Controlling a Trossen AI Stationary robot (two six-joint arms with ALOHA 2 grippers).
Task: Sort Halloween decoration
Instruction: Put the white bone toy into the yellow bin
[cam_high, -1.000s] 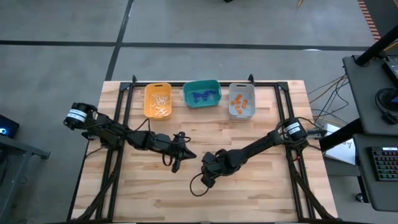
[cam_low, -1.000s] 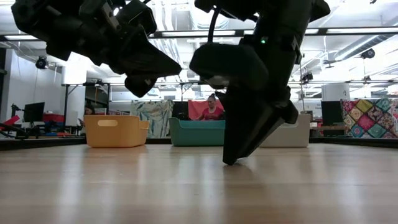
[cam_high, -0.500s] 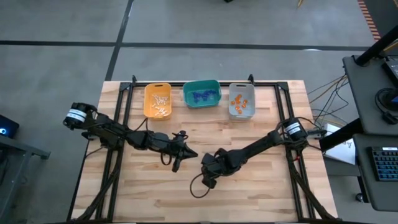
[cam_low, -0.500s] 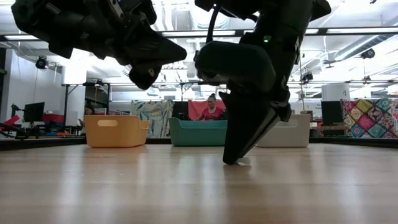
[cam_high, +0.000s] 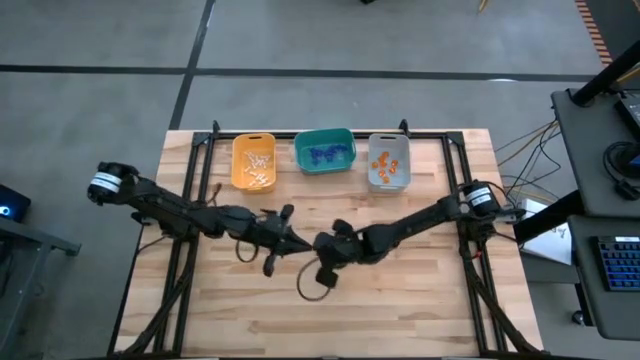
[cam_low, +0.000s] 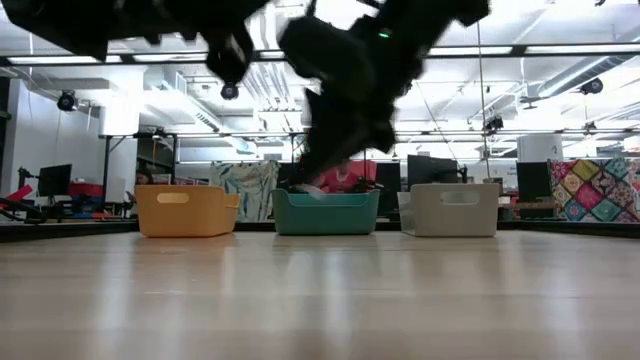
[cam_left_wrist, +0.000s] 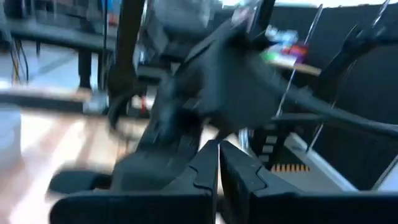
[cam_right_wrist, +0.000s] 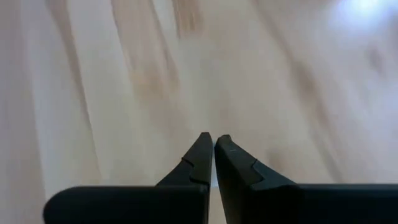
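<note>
The Halloween decoration (cam_high: 322, 155) lay sorted by colour in three bins at the far edge of the tabletop (cam_high: 420, 300): white trinkets (cam_high: 256, 165) in the yellow bin (cam_high: 237, 150), purple-blue ones in the teal bin (cam_high: 346, 135), and orange trinkets (cam_high: 384, 166) in the grey bin (cam_high: 404, 145). The bins stood side by side in a row, yellow toward the left arm's side, teal in the middle, grey toward the right arm's side. In the low view the same three bins showed in a line across the back, their contents hidden behind the walls.

Nearer the middle of the tabletop, well apart from the bins, the two arms met. The left end effector (cam_high: 290, 243) reached in from its side with its fingers (cam_left_wrist: 205, 167) pressed together, nothing between them. The right end effector (cam_high: 322, 245) came from the opposite side, its tip just beside the left one; its fingers (cam_right_wrist: 200, 155) were likewise closed tip to tip, and whether any trinket was pinched between them could not be made out. Bare wood filled the view under them
</note>
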